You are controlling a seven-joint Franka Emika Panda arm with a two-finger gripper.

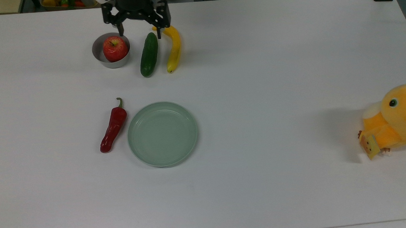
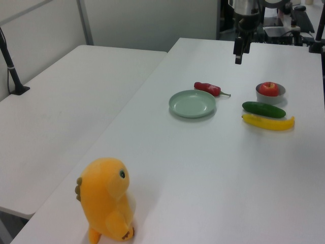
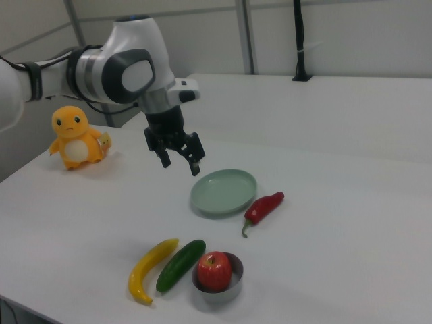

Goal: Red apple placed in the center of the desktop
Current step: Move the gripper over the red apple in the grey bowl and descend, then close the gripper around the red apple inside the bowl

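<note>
The desktop (image 1: 256, 74) was a wide plain white table, with a second white table (image 2: 66, 101) beside it and pale wall panels behind. On it lay a green plate (image 1: 162, 133) with a red chili pepper (image 1: 113, 127) just beside it on the top view's left, and a plush orange toy (image 1: 393, 119) sat well apart near the top view's right edge. The red apple (image 1: 115, 48) sat in a small metal bowl (image 1: 100, 56) near the top view's far edge, beside a cucumber (image 1: 149, 54) and a banana (image 1: 173, 48). The gripper (image 1: 139, 30) hung above the table with its fingers spread wide, holding and touching nothing, above the gap between bowl and cucumber.
</note>
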